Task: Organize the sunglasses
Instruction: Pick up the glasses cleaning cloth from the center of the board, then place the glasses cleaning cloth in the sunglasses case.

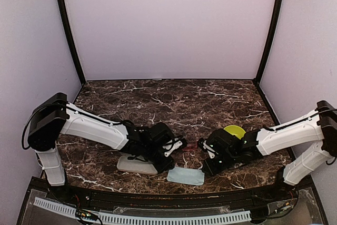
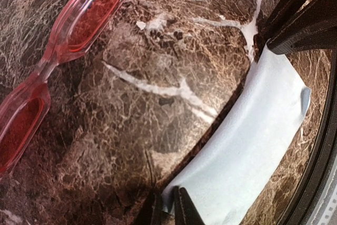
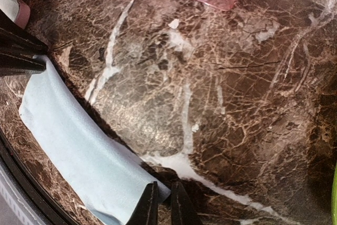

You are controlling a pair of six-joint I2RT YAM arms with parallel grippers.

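Nearest the left wrist lens, the left gripper (image 2: 167,209) shows its two dark tips drawn almost together, only a thin slit between them, at one end of the light blue cloth (image 2: 253,130). The right gripper (image 3: 160,206) looks the same in its own view: tips nearly touching, at the opposite end of that cloth. Whether either pair actually pinches the fabric I cannot tell, as the cloth's corner runs out of sight right at the tips in both views.

Each wrist camera also catches the other arm's black fingers at the far end of the cloth, which the overhead camera hides under the wrists. The cloth lies flat on the dark marble table (image 1: 174,98), close to its near rim.

The red-pink sunglasses (image 2: 79,25) lie on the marble beyond the cloth, apart from it and with bare stone between. The left wrist view shows both lenses and the bridge. The right wrist view cuts them to one lens end at the top edge. From above they are only a small red streak between the two wrists.

The overhead view best gives the setting — a pale oblong case (image 1: 136,165) partly under the left arm and a yellow-green round thing (image 1: 235,130) behind the right wrist.
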